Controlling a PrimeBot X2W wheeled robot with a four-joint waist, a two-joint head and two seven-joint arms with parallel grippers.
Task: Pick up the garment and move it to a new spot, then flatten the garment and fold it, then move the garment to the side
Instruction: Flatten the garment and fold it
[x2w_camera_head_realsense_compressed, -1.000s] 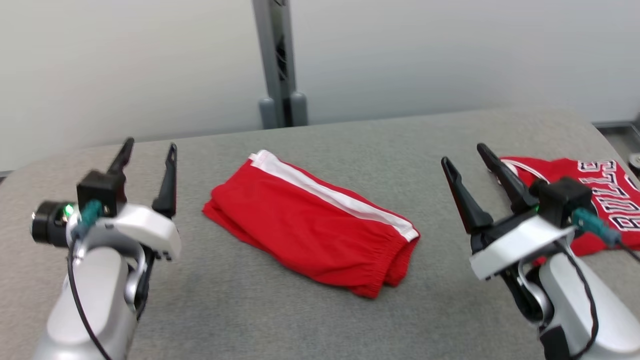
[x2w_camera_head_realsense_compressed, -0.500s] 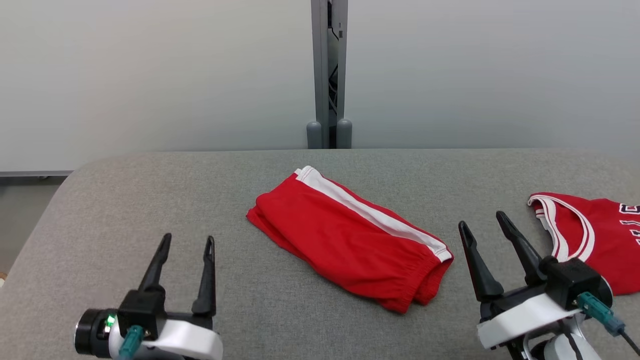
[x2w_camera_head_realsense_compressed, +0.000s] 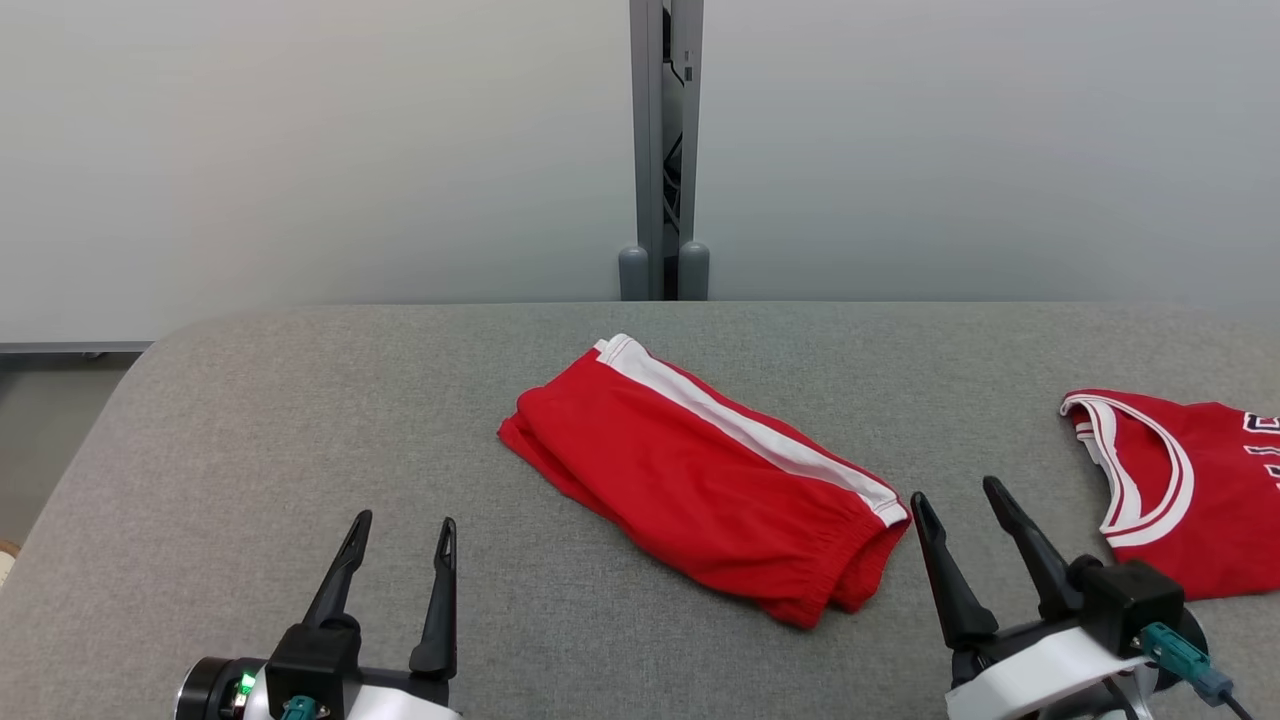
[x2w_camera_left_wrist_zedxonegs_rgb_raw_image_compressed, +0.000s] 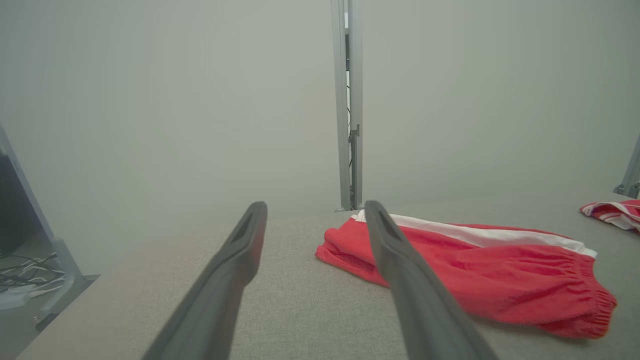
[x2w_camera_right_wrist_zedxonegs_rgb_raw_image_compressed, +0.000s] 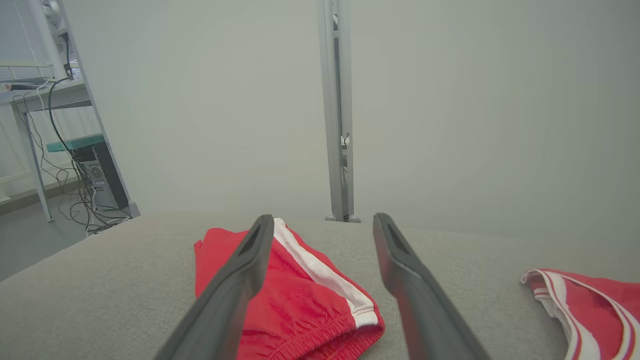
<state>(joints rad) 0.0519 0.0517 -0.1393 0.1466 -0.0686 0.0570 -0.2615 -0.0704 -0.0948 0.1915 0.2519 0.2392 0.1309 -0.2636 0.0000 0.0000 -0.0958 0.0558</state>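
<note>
Finds shorts (x2w_camera_head_realsense_compressed: 700, 480) apparently folded, pending move aside. Notes left gripper (x2w_camera_head_realsense_compressed: 406, 520), right gripper (x2w_camera_head_realsense_compressed: 952, 490) wide, empty. Requires 2 edge grasps.

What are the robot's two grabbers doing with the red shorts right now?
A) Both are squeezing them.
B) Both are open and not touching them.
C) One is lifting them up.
B: the left gripper and right gripper stand open with nothing between their fingers, while the red shorts lie folded on the table.
</note>
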